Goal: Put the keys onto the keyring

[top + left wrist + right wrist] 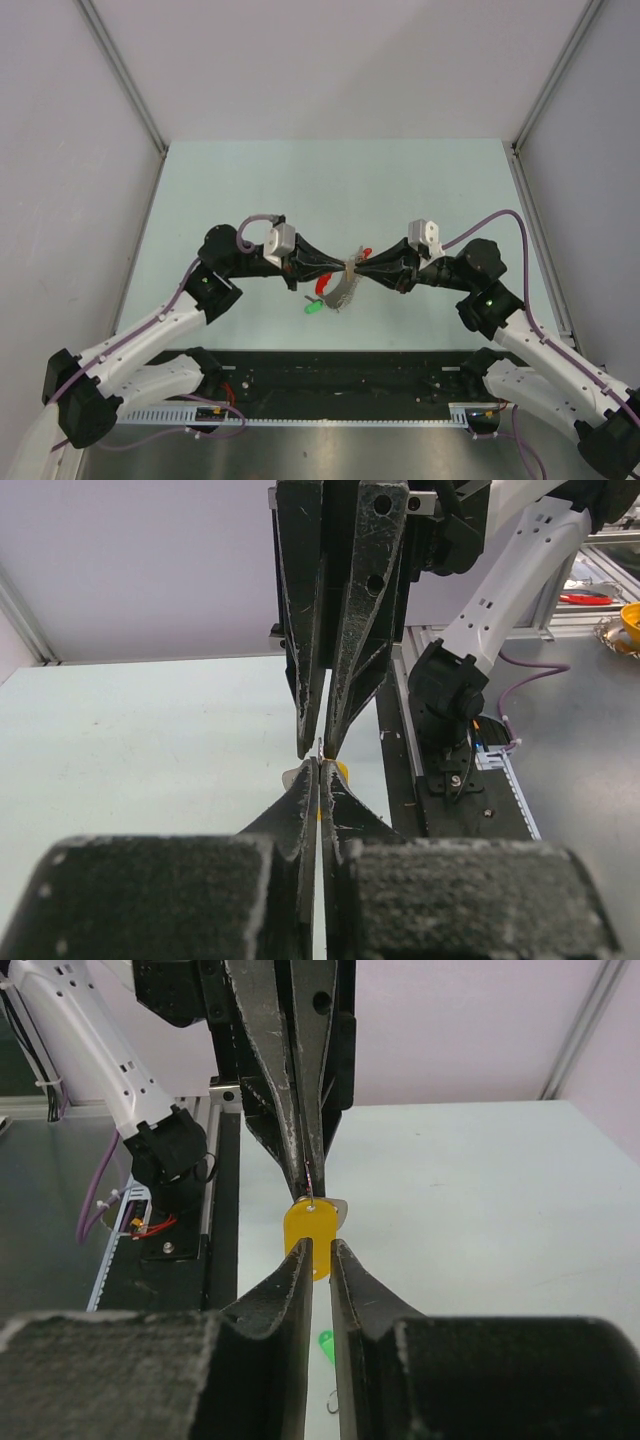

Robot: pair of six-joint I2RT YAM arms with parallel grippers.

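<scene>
A slip is judged the main risk: the yellow key [312, 1228] is hung by its hole on a thin wire, taken to belong to the keyring [345, 290]. If the key is tugged or twisted before the wire is fully through, it could be dropped to the table [250, 190] below the keyring, or the wire could be bent. The left gripper [318, 772] is pressed together, pinched on that wire just above the keyring's grey tag. The right gripper [320, 1252] is met tip to tip with it. A narrow gap is left between its fingers, with the yellow key's lower part showing there, but whether the key is clamped cannot be told. The green key [314, 307] is seen just beside the keyring, the red key [367, 252] near its far side
</scene>
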